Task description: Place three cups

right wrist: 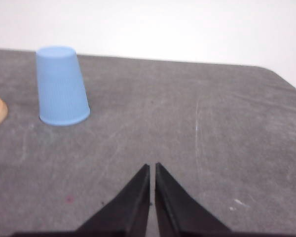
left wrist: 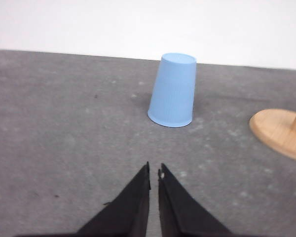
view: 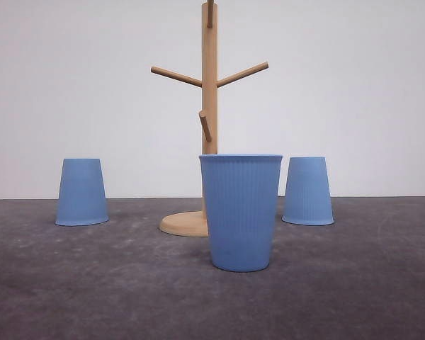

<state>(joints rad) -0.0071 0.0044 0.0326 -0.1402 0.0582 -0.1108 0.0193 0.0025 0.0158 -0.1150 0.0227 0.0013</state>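
1. The table (view: 49, 283) is grey and a bit rough.
2. A wooden stand (view: 209, 106) with pegs sits in the middle, toward the far side. Its round base rests flat on the table.
3. The middle cup (view: 241, 211) is blue and stands the right way up, mouth on top. It is the nearest cup, just in front of the stand's base.
4. The left cup (view: 81, 192) is upside down, well to the left of the stand.
5. The right cup (view: 308, 191) is upside down too, to the right of the stand and a little farther back.
6. The left gripper (left wrist: 154, 170) is low over the table, near side of the left cup. Its two black fingers are almost together, with only a thin gap. It holds nothing.
7. The right gripper (right wrist: 152, 168) is low over the table too, apart from the right cup. Its fingers are almost together and hold nothing.
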